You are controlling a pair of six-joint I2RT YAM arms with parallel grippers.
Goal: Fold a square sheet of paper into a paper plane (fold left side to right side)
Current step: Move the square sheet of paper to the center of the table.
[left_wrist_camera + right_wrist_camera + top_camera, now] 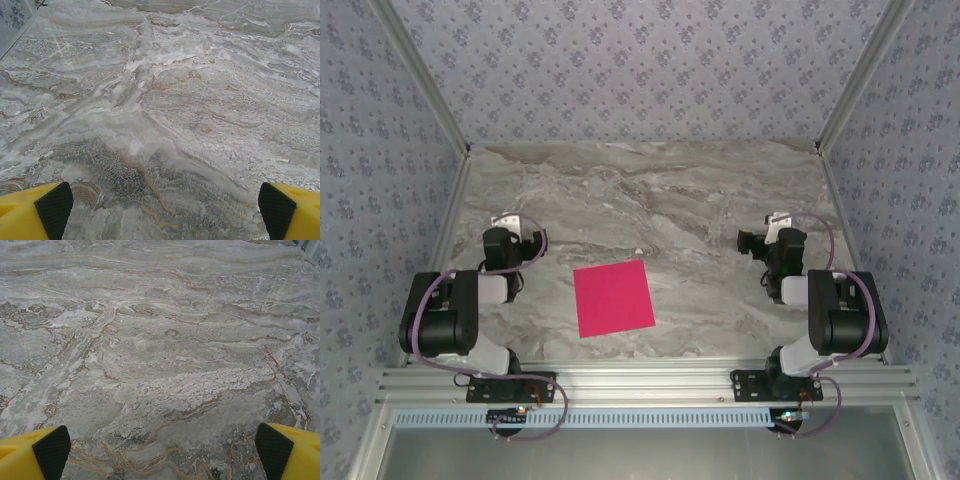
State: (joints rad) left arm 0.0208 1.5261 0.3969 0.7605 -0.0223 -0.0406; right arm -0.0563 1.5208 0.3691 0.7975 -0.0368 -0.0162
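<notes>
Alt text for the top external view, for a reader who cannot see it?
A flat magenta-pink square sheet of paper lies on the marble table near its front edge. The left gripper and right gripper sit at either side, apart from it.

Left arm (450,320): black joint housings with white sleeves between them. A lilac cable (417,318) loops along the body behind the jaws. Right arm (835,315): same build, same lilac cable (869,312). A small white bracket (507,220) sits just behind each set of jaws. Base plates (510,387) are black and bolted, with thin wires (535,425) looped beneath. Wrist views: jaws have bright yellow fingers (17,218), each faced with a matte black pad (54,207). The right arm's fingers (17,456) are identical.
</notes>
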